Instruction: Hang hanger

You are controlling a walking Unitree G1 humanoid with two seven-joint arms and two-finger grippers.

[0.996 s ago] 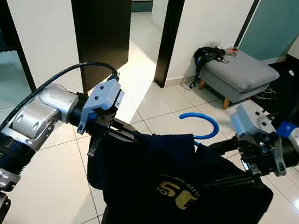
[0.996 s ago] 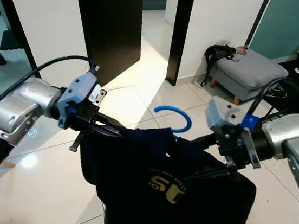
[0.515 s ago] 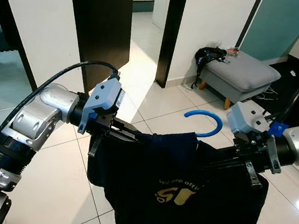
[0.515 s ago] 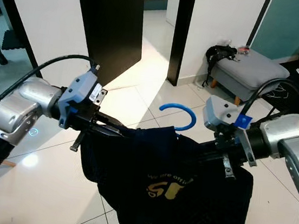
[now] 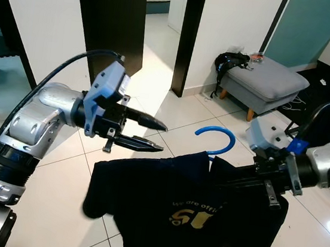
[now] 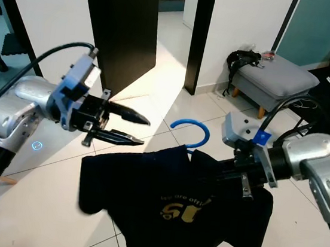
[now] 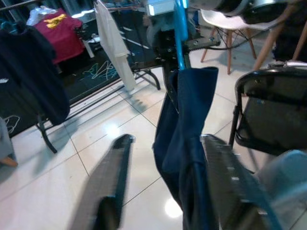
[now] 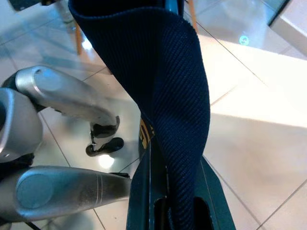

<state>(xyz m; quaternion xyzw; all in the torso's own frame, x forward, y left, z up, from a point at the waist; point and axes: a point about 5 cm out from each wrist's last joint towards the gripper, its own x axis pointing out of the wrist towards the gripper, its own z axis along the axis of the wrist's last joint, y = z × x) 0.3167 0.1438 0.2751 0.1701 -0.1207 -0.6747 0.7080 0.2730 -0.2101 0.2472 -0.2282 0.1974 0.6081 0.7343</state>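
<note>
Left hand point(image 5: 154, 135) has let go of the shirt point(image 5: 172, 212) and stands open above its sagging shoulder, so the right hand point(image 5: 249, 176), closed on the shirt-covered hanger point(image 5: 215, 138), alone carries it over the floor point(image 5: 52, 206), unhung.

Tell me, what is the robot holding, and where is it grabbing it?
The right hand holds the blue hanger with the dark shirt on it, gripping the shirt-covered shoulder. The left hand is open, holding nothing.
</note>
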